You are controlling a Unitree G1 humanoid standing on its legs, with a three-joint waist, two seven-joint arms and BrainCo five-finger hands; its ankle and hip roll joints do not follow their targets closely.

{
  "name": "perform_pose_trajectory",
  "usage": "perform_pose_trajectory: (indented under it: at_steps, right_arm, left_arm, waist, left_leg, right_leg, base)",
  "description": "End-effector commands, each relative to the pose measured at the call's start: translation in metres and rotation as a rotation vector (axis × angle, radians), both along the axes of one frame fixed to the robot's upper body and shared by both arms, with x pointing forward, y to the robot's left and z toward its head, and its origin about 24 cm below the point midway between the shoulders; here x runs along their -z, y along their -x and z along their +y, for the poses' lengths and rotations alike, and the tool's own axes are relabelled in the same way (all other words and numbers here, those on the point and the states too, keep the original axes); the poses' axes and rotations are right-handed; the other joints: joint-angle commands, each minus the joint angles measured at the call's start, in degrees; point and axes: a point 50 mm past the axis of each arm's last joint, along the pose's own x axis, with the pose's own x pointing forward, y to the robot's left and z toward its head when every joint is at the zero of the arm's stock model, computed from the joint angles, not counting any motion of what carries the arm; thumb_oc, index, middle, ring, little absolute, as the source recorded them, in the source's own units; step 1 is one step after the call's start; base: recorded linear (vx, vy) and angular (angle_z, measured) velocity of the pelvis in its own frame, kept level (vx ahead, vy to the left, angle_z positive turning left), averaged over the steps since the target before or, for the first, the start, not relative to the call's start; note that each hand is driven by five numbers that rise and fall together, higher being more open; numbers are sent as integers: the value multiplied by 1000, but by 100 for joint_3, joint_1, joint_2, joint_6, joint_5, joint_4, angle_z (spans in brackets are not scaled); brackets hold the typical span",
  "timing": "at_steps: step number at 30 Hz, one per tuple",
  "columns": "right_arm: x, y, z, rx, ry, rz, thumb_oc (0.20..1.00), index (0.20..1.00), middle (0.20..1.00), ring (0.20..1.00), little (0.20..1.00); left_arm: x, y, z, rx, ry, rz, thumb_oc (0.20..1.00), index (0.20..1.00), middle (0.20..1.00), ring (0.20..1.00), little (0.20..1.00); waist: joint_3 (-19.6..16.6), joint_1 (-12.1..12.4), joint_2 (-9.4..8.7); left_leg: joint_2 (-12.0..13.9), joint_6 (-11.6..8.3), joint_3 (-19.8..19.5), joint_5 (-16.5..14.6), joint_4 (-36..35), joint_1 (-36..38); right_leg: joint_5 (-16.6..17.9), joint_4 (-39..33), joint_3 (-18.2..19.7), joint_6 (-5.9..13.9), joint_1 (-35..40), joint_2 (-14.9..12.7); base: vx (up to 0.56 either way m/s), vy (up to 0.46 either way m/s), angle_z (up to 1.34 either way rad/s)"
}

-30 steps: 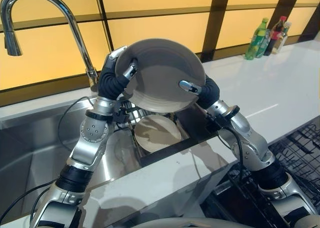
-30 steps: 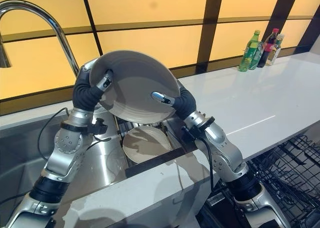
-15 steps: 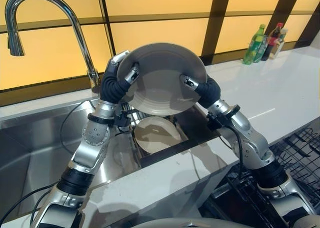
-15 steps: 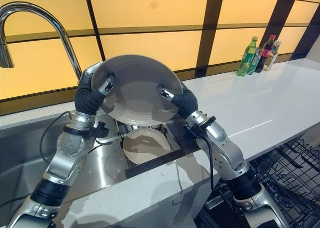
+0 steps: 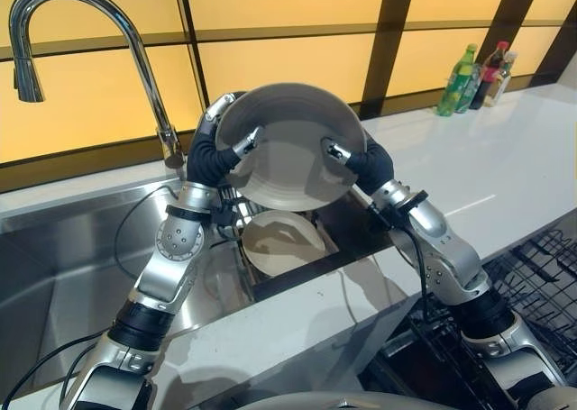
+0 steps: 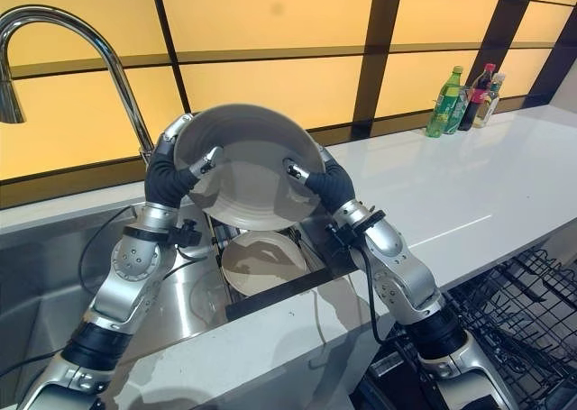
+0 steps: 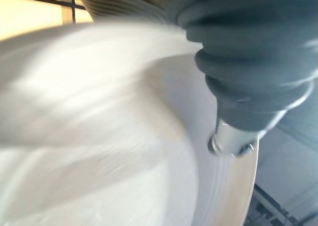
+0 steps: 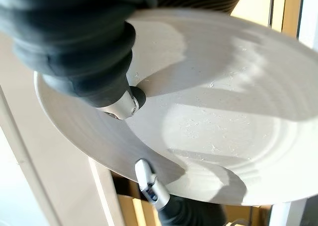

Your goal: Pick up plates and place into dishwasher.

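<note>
A large grey plate (image 5: 288, 149) is held up on edge above the sink, its face toward me. My left hand (image 5: 215, 156) is opening at its left rim, thumb on the face and fingers behind. My right hand (image 5: 365, 165) grips the right rim. In the right wrist view the thumb (image 8: 119, 104) presses the plate's face (image 8: 213, 112). In the left wrist view my left hand (image 7: 248, 62) lies against the rim of the plate (image 7: 99, 136). A second grey plate (image 5: 281, 241) lies in the dark rack below.
A tall chrome faucet (image 5: 90, 13) arches over the steel sink (image 5: 63, 248) at left. A white counter (image 5: 487, 167) runs to the right, with bottles (image 5: 455, 81) at its far end. The black wire dishwasher rack (image 5: 541, 275) stands open at lower right.
The plate has come down slightly and turned a little between the hands. My left hand has shifted rightwards, its thumb farther onto the plate's face. The right grip holds; the left is opening.
</note>
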Motion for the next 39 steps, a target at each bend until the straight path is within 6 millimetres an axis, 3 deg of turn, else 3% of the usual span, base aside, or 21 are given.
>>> perform_pose_trajectory:
  at_steps: [1,5,11,20,24,29,34,39]
  right_arm:
    - [-39,2,-26,140,-23,-202,200,200,200,200,200]
    - [-42,4,-54,323,-7,-244,200,200,200,200,200]
    - [-42,9,-85,485,1,-274,200,200,200,200,200]
    - [-22,28,-139,778,104,-259,200,200,200,200,200]
    - [-21,33,-158,867,136,-270,200,200,200,200,200]
    - [-27,30,-170,1003,148,-311,200,200,200,200,200]
    - [-29,33,-184,1110,187,-329,200,200,200,200,200]
    - [-26,35,-200,1157,307,-271,200,200,200,200,200]
  left_arm:
    - [-31,-4,28,-136,146,-141,1000,1000,1000,1000,1000]
    - [-39,2,45,-250,166,-207,1000,1000,1000,1000,1000]
    - [-42,5,58,-288,201,-214,1000,1000,1000,1000,1000]
    - [-37,10,64,-296,184,-205,1000,1000,1000,1000,1000]
    - [-36,16,82,-392,176,-195,1000,1000,1000,1000,1000]
    - [-42,15,92,-426,189,-203,1000,1000,1000,1000,1000]
    - [-43,20,100,-468,192,-229,1000,1000,1000,1000,1000]
    - [-37,19,109,-495,191,-186,1000,1000,1000,1000,1000]
  waist:
    - [0,-76,6]
    - [-2,-168,16]
    - [22,-312,38]
    - [139,-647,-14]
    - [255,-575,-54]
    - [416,-440,-9]
    - [459,-279,-58]
    - [346,-319,-12]
  left_leg:
    - [8,178,-68,-507,152,-91]
    - [-23,191,-40,-527,121,-92]
    - [-104,245,10,-563,99,-63]
    - [-161,320,265,-628,34,-15]
    - [5,273,805,-631,34,102]
    - [163,346,897,-419,103,-88]
    - [412,52,757,-187,294,-337]
    - [692,-176,721,-54,265,-334]
  right_leg:
    - [-201,315,-348,187,-180,-175]
    - [-186,309,-325,224,-205,-218]
    - [-158,407,-212,303,-293,-292]
    - [-14,578,-86,495,-519,-410]
    - [29,725,-850,621,-568,-637]
    - [-198,1688,-830,555,-704,-534]
    - [-438,1100,-905,371,-372,-410]
    - [-467,701,-931,202,-110,-172]
  base:
    - [-80,37,-2]
    - [-38,46,-5]
    - [-27,68,-7]
    - [-10,54,-8]
    - [-85,-79,-36]
    - [-188,-127,-72]
    - [-91,-242,-39]
    - [9,-203,-16]
